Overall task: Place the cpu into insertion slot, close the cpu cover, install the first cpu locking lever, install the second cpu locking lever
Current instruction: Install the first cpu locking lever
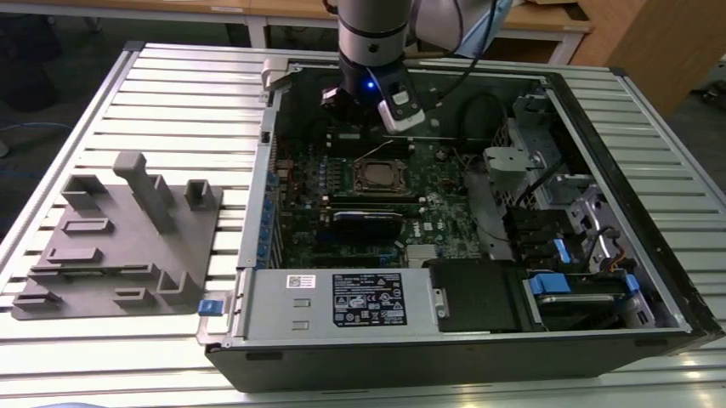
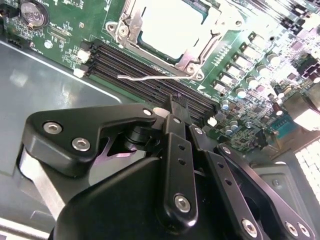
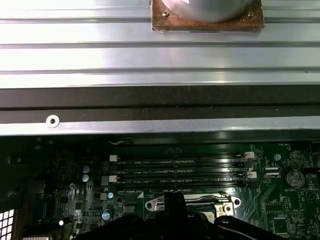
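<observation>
End effector [image 2: 174, 102] is hanging over the green board [image 2: 75, 25] inside the open PC case [image 1: 454, 357], just beside the insertion slot [image 1: 380, 174]. Its fingers [image 2: 175, 114] are looking pressed together w/ nothing btwn them. The cpu [image 2: 170, 22] is sitting in the slot, glaring bright in the second wrist view, w/ the cpu cover [image 2: 165, 56] lying flat around it. A thin wire lever [image 2: 145, 77] is lying across the long black slots [image 2: 110, 62] next to the socket, apart from the end effector. In the exterior view the case is resting on a slatted tabletop [image 1: 182, 93]. A grey fixture [image 1: 125, 229] is sitting beside it, toward the exterior view's left.
</observation>
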Controlling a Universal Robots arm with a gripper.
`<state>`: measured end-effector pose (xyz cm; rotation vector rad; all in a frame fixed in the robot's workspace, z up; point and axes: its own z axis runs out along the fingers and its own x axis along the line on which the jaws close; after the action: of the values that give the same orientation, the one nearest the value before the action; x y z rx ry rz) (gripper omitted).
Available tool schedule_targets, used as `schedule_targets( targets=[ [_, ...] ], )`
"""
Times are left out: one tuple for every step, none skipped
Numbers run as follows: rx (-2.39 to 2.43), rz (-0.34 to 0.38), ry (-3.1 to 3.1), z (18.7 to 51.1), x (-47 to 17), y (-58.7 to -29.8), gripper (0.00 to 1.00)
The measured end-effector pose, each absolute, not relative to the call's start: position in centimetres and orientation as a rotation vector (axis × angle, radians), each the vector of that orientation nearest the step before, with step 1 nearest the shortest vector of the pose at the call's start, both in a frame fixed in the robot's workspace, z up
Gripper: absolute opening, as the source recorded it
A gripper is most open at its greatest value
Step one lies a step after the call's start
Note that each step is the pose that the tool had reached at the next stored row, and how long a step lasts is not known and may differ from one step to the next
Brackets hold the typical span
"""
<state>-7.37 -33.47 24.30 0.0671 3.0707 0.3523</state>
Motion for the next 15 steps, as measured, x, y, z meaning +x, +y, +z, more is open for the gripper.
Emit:
schedule_targets(
  targets=[
    [0.067,0.351,3.071,24.26,-7.34,-33.45,0.11],
    [0.067,0.35,3.071,24.22,-7.3,-33.43,0.11],
    [0.067,0.348,3.071,24.19,-7.23,-33.4,0.11],
    [0.067,0.346,3.072,24.14,-7.15,-33.34,0.11],
    [0.067,0.343,3.072,24.1,-7.07,-33.3,0.11],
    [0.067,0.342,3.072,24.07,-7.04,-33.27,0.11],
    [0.067,0.341,3.072,24.04,-7.02,-33.26,0.11],
    [0.067,0.339,3.072,24.04,-7.02,-33.24,0.11],
    [0.067,0.338,3.072,24.03,-7.01,-33.24,0.11],
    [0.067,0.338,3.072,24.03,-7.01,-33.24,0.11],
    [0.067,0.338,3.072,24.04,-7.02,-33.24,0.11],
    [0.067,0.336,3.072,23.99,-7.02,-33.23,0.11],
    [0.067,0.335,3.073,23.96,-7.02,-33.23,0.11],
    [0.067,0.335,3.073,23.95,-7.02,-33.23,0.11],
    [0.067,0.335,3.073,23.95,-7.02,-33.23,0.11]
  ],
)
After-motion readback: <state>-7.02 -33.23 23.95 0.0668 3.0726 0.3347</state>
